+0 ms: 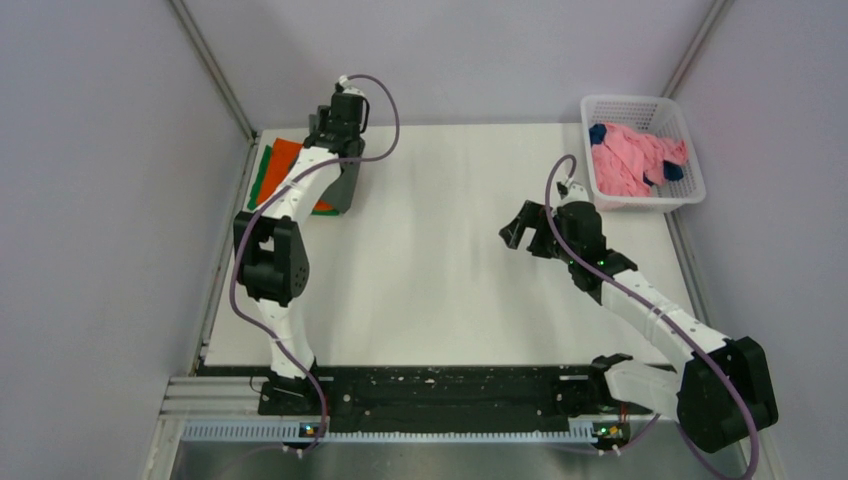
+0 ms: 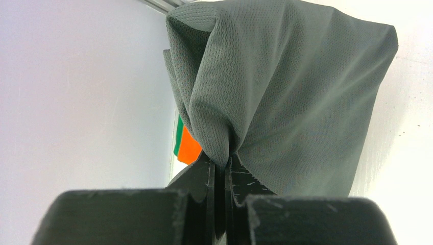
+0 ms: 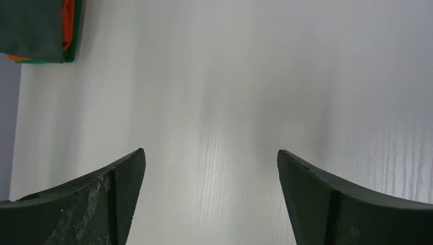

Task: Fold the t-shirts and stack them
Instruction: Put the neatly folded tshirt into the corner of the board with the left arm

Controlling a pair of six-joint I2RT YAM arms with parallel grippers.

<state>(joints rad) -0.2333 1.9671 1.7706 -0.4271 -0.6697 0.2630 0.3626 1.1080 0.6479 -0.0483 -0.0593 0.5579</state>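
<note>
1. While the left gripper (image 1: 338, 150) is pinching the olive-grey t-shirt (image 1: 347, 190), which is hanging just below it in the top view, the orange t-shirt (image 1: 285, 160) and green t-shirt (image 1: 262, 175) are lying folded just to its left. The right gripper (image 1: 527, 233) is hovering spread open, well apart from them. Beyond it, to its right, the white basket (image 1: 645, 206) is holding the pink t-shirt (image 1: 630, 160) and navy t-shirt (image 1: 598, 133).
2. From the left wrist, the left gripper (image 2: 220, 163) is pressing its jaws together on a gathered fold of the olive-grey t-shirt (image 2: 286, 92), which is draping beyond the fingertips. Edges of the orange t-shirt (image 2: 189, 148) and green t-shirt (image 2: 177, 140) are peeking out left of it.
3. From the right wrist, the right gripper (image 3: 210, 153) is standing wide apart over the table (image 3: 255, 76), gripping nothing. Far ahead to its left, the olive-grey t-shirt (image 3: 30, 25) is covering the orange t-shirt (image 3: 68, 20) and green t-shirt (image 3: 76, 30).
</note>
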